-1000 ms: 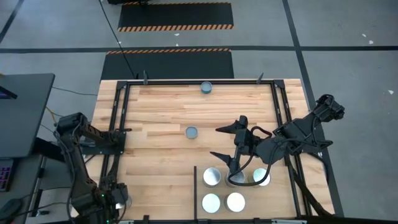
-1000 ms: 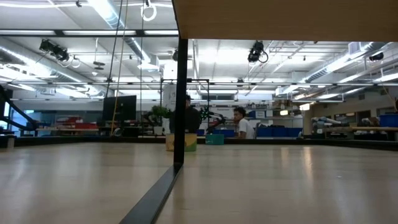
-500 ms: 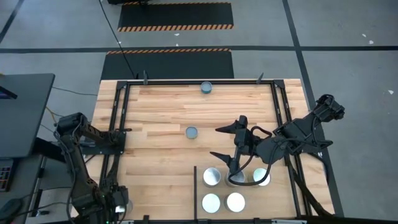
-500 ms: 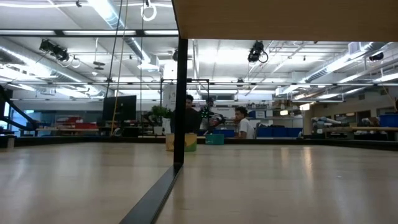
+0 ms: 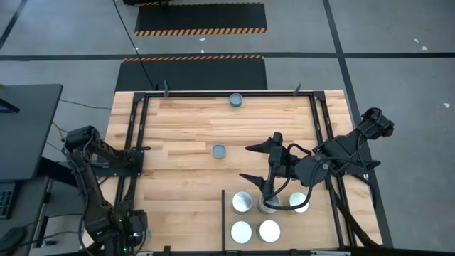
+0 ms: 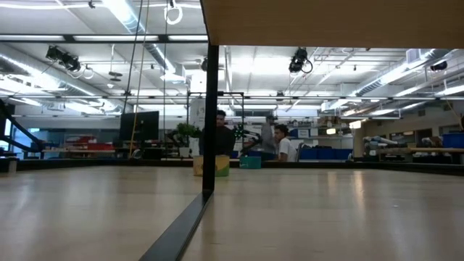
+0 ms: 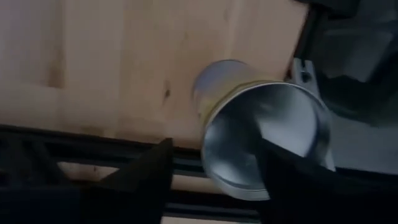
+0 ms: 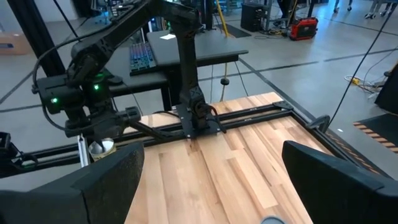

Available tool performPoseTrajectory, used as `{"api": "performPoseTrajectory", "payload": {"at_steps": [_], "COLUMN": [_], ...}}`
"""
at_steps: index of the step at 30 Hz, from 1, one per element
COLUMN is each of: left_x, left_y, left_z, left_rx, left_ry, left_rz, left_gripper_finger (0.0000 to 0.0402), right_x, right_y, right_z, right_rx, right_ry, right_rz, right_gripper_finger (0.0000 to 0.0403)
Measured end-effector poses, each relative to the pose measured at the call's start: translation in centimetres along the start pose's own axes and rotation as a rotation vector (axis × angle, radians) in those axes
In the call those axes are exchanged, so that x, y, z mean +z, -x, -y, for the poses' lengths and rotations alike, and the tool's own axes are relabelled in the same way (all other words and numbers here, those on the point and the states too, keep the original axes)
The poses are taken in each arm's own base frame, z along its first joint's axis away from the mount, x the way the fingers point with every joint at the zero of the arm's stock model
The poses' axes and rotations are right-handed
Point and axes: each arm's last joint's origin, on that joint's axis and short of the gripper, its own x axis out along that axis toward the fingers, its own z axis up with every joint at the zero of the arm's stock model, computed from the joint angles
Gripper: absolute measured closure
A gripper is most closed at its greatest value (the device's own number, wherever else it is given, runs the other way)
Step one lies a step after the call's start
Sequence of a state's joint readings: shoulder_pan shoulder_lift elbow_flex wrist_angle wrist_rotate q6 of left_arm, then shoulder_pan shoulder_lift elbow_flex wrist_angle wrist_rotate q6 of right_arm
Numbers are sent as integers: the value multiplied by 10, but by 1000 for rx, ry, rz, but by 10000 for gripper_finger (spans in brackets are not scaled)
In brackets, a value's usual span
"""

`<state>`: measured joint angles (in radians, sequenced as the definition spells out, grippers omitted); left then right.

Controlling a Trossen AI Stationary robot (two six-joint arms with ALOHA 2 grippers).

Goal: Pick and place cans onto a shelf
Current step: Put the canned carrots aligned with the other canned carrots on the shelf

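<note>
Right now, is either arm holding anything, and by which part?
Left fingers straddle one side of a can's rim; a closed hold cannot be told. Right gripper holds nothing.

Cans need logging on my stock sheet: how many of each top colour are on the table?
Bright silver-topped cans: 5, the last partly hidden
Dull blue-grey-topped cans: 2
Silver-ended can at the left gripper's fingers: 1
Total: 8

- 5 cans in the shelf (image 5: 225, 201) at the table's near edge: 3 behind (image 5: 242, 202), 2 in front (image 5: 242, 231).
- 2 cans apart: 1 mid-table (image 5: 219, 151), 1 at the far edge (image 5: 236, 99).
</note>
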<state>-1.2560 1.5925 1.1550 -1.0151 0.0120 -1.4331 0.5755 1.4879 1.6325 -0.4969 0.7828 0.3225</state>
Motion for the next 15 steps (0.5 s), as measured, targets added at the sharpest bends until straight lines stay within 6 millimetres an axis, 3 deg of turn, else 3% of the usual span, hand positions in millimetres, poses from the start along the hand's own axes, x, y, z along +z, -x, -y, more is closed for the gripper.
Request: {"api": "performPoseTrajectory", "payload": {"at_steps": [8, 15], "left_x": [4, 4], "left_y": [2, 9], "left_z": [-1, -5], "left_rx": [-42, -49], "left_ry": [-19, -26], "left_rz": [6, 46], "left_gripper_finger": [304, 392], "right_x": [0, 0], "right_y": [0, 0], "right_z": [0, 0], "right_rx": [3, 3], "right_ry": [4, 6], "right_rz": [2, 3], "right_gripper_finger": [14, 14]}}
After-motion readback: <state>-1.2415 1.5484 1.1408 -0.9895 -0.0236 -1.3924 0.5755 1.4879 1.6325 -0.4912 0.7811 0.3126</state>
